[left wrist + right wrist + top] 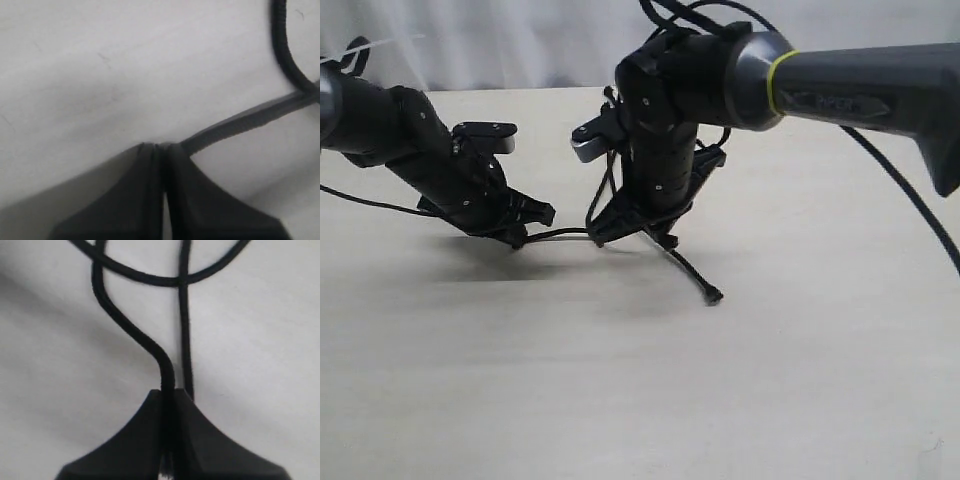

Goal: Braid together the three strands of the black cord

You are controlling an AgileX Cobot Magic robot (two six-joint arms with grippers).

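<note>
The black cord lies on the pale table (800, 380), under and between my two grippers. My left gripper (523, 238) sits low on the table, shut on one strand (560, 233) that runs across to the right gripper. In the left wrist view that strand (250, 117) leaves the closed fingertips (150, 155), and another strand (282, 45) curves past. My right gripper (618, 228) points down, shut on a second strand (130, 330). A third strand (185, 325) runs beside its fingers, under a crossing loop (160, 279). One loose strand (688, 270) ends in a flared tip (713, 295). The bound head is hidden.
The right arm's thick forearm (860, 85) and its glossy cable (910, 200) reach in from the right. The left arm (410, 140) comes in from the left. A pale curtain (520, 40) hangs behind the table's far edge.
</note>
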